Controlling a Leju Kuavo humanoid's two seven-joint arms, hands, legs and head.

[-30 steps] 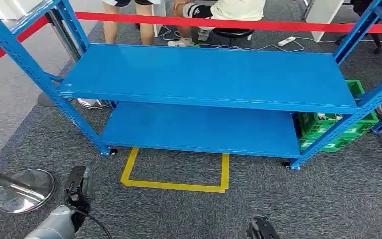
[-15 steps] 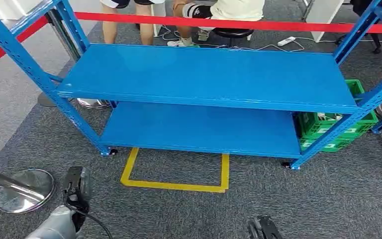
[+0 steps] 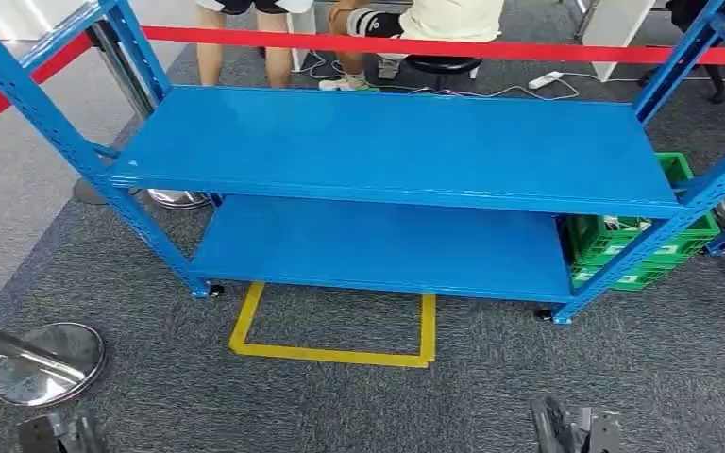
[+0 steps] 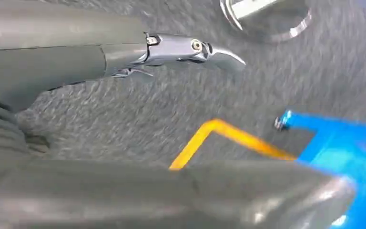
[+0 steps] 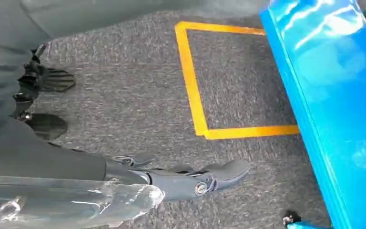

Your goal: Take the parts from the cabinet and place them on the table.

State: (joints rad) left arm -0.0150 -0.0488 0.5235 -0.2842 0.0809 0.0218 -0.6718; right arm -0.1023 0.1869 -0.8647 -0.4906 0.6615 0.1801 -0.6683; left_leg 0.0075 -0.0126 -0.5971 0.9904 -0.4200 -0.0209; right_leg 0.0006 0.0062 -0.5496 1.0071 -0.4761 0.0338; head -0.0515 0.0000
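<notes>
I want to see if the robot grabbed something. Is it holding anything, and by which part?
The left hand holds nothing. A clear crinkly plastic piece lies against the right hand, but whether that hand grips it cannot be told.

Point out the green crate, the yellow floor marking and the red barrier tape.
green crate [image 3: 672,168], head view, on its upper rim behind the rack's post.
yellow floor marking [image 3: 330,354], head view, on its near strip.
red barrier tape [image 3: 529,48], head view, on the stretch beyond the rack.
</notes>
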